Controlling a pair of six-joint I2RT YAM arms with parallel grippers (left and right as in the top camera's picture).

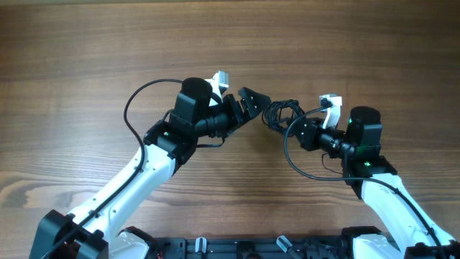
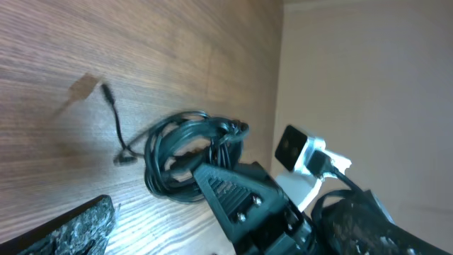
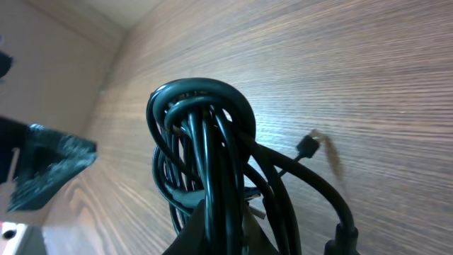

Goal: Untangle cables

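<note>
The cables (image 1: 280,114) hang as one tight dark coil over the middle of the surface (image 1: 108,43), a little toward its right edge. The right gripper (image 1: 296,126) has its jaws all but closed on the lower strands. From the right wrist, the loops rise straight out of that grip. The coil hangs clear of the wood. The left gripper (image 1: 251,101) holds nothing and its jaws are spread wide just beside the coil on the other side. One thin tail with a plug end (image 2: 106,91) hangs down from the coil. The main risk is the left jaws closing on several strands at once: pulling would then cinch the knot or drag the whole coil out of the right jaws. The plug end could also snag inside a loop. The two grippers are near enough that a careless approach might knock them together.
</note>
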